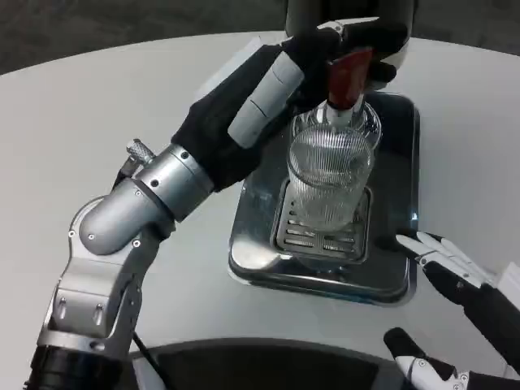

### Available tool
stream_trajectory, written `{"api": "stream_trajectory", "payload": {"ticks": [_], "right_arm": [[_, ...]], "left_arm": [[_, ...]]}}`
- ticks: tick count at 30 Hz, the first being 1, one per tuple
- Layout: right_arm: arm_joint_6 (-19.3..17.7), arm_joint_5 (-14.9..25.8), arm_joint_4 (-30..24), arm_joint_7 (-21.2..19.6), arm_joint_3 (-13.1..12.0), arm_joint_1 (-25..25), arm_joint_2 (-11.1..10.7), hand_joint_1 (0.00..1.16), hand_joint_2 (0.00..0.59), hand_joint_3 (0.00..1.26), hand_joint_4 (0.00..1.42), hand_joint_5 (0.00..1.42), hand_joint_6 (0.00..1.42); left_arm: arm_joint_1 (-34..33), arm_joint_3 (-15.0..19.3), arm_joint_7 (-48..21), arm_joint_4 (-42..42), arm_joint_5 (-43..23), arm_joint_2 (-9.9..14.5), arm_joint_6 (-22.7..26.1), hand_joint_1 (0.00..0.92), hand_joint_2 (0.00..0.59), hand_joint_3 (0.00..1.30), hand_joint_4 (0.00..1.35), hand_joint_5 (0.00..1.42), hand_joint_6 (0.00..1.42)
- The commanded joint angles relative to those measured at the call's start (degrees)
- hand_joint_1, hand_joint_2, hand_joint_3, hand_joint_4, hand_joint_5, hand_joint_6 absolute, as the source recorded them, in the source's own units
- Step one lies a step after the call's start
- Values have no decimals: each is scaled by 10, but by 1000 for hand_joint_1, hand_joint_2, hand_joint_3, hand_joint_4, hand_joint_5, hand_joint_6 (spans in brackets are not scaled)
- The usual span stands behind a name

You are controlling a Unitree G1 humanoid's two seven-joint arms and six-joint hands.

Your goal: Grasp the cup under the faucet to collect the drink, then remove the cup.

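Note:
A clear ribbed glass cup [329, 183] stands upright on the slotted grate of a shiny metal drip tray [268, 264], right under the red faucet handle [347, 81]. My left hand [272, 93] reaches in from the left above the cup's rim, and its black fingers [370, 41] reach behind the red handle. My right hand [463, 280] hangs at the lower right, just off the tray's front right corner, with its fingers spread and nothing in it. I cannot tell whether there is liquid in the cup.
The dispenser body [398, 20] rises behind the tray at the top edge. A dark rounded edge [260, 361] runs along the bottom of the picture. The white round table [97, 106] lies bare to the left and the far right.

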Motion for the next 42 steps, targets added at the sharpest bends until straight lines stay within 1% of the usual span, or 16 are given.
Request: {"api": "stream_trajectory", "payload": {"ticks": [1,8,18,26,37,42], "right_arm": [[-3,4,-3,-5,1,5,1,673,481,124,42,0,0],[-3,4,-3,-6,1,7,2,673,481,124,49,0,0],[-2,4,-1,-7,4,4,3,673,481,124,51,0,0],[-1,3,-1,-9,7,1,4,673,481,124,51,0,0],[0,3,-1,-11,8,1,5,673,481,124,51,0,0],[1,4,-2,-12,11,1,7,673,481,124,51,0,0]], "left_arm": [[5,-4,-13,18,9,9,-15,0,45,309,182,266,215],[4,-6,-18,27,17,15,-34,0,44,308,181,266,213],[5,-18,-19,30,56,35,-87,0,44,312,181,266,212],[8,-24,-20,38,67,51,-117,0,43,313,181,266,212],[14,-31,-9,47,95,66,-162,0,43,313,181,264,198],[17,-34,1,52,116,72,-190,0,43,313,181,262,194]]}}
